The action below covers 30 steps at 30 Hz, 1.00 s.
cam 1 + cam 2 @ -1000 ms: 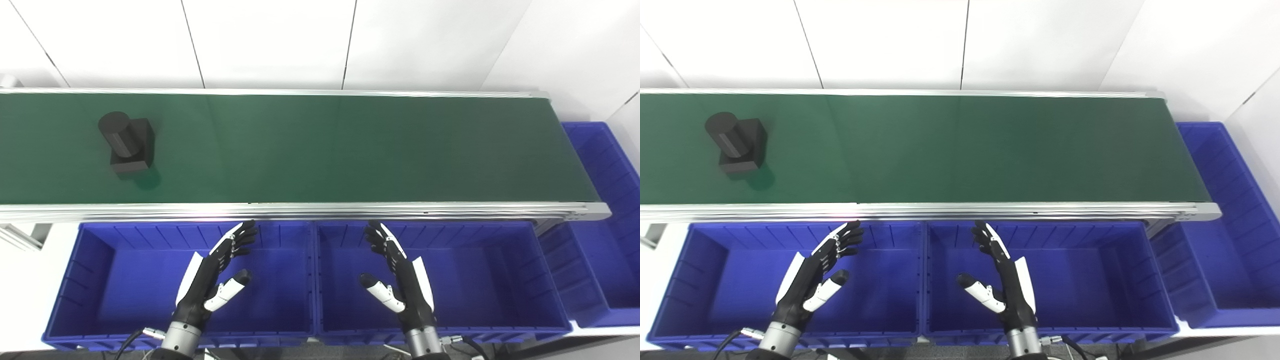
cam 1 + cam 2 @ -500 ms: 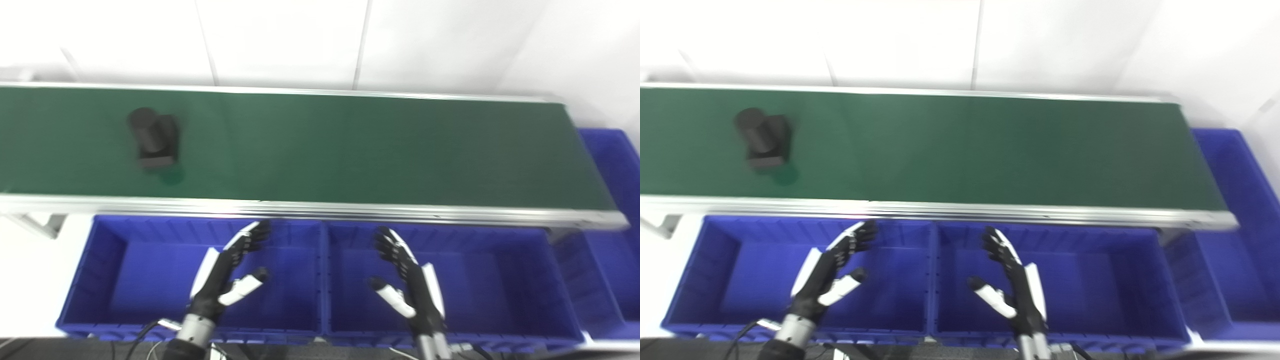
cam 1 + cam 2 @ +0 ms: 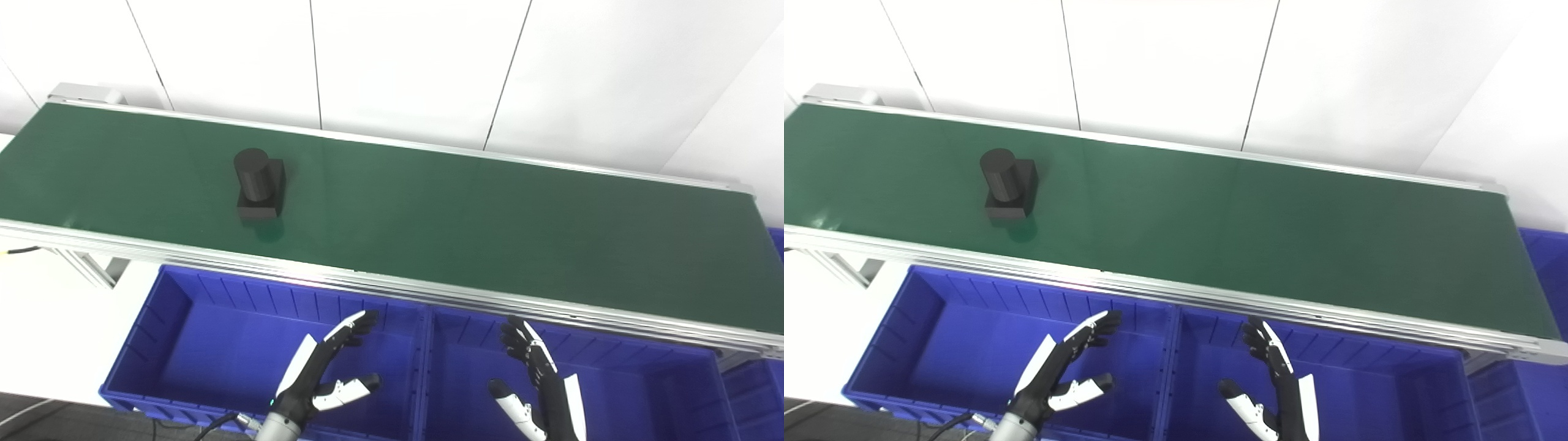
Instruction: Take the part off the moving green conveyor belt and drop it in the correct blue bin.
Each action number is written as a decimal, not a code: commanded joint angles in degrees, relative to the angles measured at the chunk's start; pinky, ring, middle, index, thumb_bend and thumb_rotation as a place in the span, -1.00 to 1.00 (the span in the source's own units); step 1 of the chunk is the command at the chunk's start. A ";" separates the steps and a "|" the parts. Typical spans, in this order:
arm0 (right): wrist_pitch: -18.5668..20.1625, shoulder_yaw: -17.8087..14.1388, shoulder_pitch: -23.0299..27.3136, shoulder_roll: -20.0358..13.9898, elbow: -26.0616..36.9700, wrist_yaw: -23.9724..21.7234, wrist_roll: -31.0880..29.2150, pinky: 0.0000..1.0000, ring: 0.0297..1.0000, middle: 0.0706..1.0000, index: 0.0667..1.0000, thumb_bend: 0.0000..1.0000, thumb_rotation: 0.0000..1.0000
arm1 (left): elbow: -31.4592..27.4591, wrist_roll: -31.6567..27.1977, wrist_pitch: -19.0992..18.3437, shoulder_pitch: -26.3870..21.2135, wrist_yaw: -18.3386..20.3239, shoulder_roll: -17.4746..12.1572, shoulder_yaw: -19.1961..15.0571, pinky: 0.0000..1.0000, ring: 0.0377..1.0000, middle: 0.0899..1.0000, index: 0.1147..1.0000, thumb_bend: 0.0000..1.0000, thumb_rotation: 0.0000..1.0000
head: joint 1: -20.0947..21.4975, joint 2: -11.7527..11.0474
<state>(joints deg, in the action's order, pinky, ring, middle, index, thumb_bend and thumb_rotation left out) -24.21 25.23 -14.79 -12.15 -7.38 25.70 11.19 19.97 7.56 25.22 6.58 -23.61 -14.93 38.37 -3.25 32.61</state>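
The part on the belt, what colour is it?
Matte black all over; the part shows best in the left eye view.

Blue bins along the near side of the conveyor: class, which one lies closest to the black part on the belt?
The left blue bin, under the left robot hand. The black part rides the belt above its left half; the middle bin sits further right.

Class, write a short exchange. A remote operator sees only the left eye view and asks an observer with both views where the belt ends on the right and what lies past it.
Operator: In my left eye view the conveyor belt has its near rail running off the right edge. Where does it end?
Observer: In the right eye view it stops at a metal end cap, inside the picture.
Operator: And the blue past that end?
Observer: A third blue bin lies beyond the belt's end, showing both above and below the cap.
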 commanded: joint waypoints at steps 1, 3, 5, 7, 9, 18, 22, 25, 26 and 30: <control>-2.71 0.46 0.27 -0.57 3.39 2.72 1.72 0.65 0.60 0.62 0.71 0.67 0.54 | -0.28 0.17 1.71 -1.54 -1.97 -0.52 0.94 0.57 0.67 0.70 0.69 0.60 0.57 | 0.30 -0.25; -2.71 0.56 0.09 -0.82 5.12 4.04 3.19 0.66 0.60 0.60 0.70 0.68 0.55 | -0.09 0.11 1.71 -1.90 -2.95 -0.85 1.84 0.56 0.66 0.70 0.68 0.59 0.56 | 0.44 -0.31; -2.71 0.54 0.16 -1.16 7.24 5.40 4.86 0.60 0.55 0.56 0.69 0.72 0.62 | 0.13 0.21 1.71 -2.24 -3.98 -1.12 2.63 0.55 0.66 0.69 0.68 0.59 0.56 | 0.74 -0.52; -2.71 0.47 0.65 -1.33 8.82 7.04 6.47 0.54 0.53 0.54 0.66 0.73 0.62 | 0.51 0.40 1.71 -2.61 -5.11 -1.33 3.47 0.54 0.65 0.68 0.67 0.59 0.55 | 1.01 -0.93; -2.71 0.38 1.43 -1.59 10.37 7.35 6.96 0.49 0.49 0.51 0.63 0.78 0.63 | 0.84 0.21 1.71 -2.85 -5.68 -1.43 4.03 0.53 0.64 0.68 0.67 0.59 0.57 | 1.20 -1.13; -2.65 -2.73 4.96 -0.52 16.25 0.87 5.82 0.49 0.54 0.58 0.69 0.86 0.56 | 2.41 0.87 1.71 -4.39 -9.41 -1.97 6.60 0.54 0.65 0.68 0.66 0.57 0.57 | 2.37 -2.38; -0.57 -5.27 7.28 0.93 17.17 -4.69 5.53 0.49 0.55 0.57 0.69 0.75 0.41 | 2.75 0.26 1.71 -4.76 -9.72 -2.06 7.17 0.56 0.66 0.68 0.66 0.58 0.58 | 2.81 -2.81; 2.58 -6.42 9.68 1.40 17.94 -9.70 4.55 0.55 0.62 0.62 0.72 0.67 0.30 | 2.63 -0.74 1.71 -4.59 -8.83 -1.82 6.72 0.55 0.65 0.68 0.65 0.59 0.56 | 3.09 -3.00; 4.16 -6.82 10.79 1.62 17.96 -11.32 4.82 0.56 0.63 0.63 0.73 0.66 0.29 | 2.78 -0.59 1.71 -4.62 -9.04 -1.86 6.88 0.55 0.65 0.68 0.65 0.60 0.55 | 3.50 -3.22; 8.43 -8.38 14.39 2.96 16.88 -15.77 6.70 0.57 0.65 0.65 0.74 0.65 0.24 | 3.09 0.24 1.71 -4.79 -10.20 -2.20 7.65 0.57 0.66 0.69 0.67 0.58 0.58 | 4.45 -3.12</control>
<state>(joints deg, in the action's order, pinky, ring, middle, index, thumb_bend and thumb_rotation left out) -17.80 17.47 -2.70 -9.97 8.31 11.68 17.18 23.50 6.81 25.22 2.91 -32.55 -16.82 45.76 1.23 29.44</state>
